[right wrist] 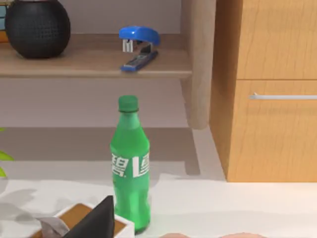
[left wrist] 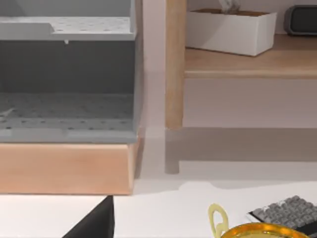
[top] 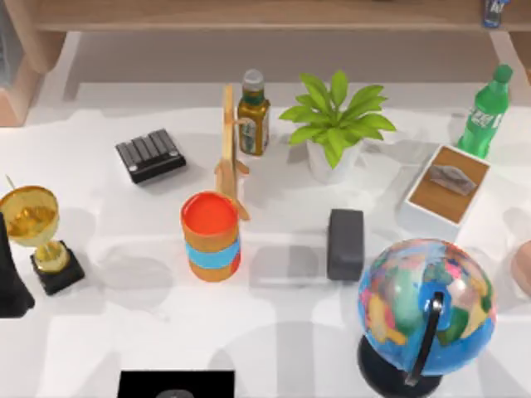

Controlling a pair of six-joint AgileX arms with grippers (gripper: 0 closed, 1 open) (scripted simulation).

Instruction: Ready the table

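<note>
cluttered table (top: pixel 274 340) — globe (top: pixel 425 303), trophy (top: pixel 33 224)

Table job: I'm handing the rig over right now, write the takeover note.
Grippers: the dark tip in the left wrist view and the one in the right wrist view don't reveal finger state. Neither visibly holds anything.
Table: trophy at the left edge, keyboard, orange cup, wooden stand, brown bottle, plant, dark block, globe, tissue box, green bottle.
Done: nothing evident.
Left: all items stand loose; readying not visibly begun.
</note>
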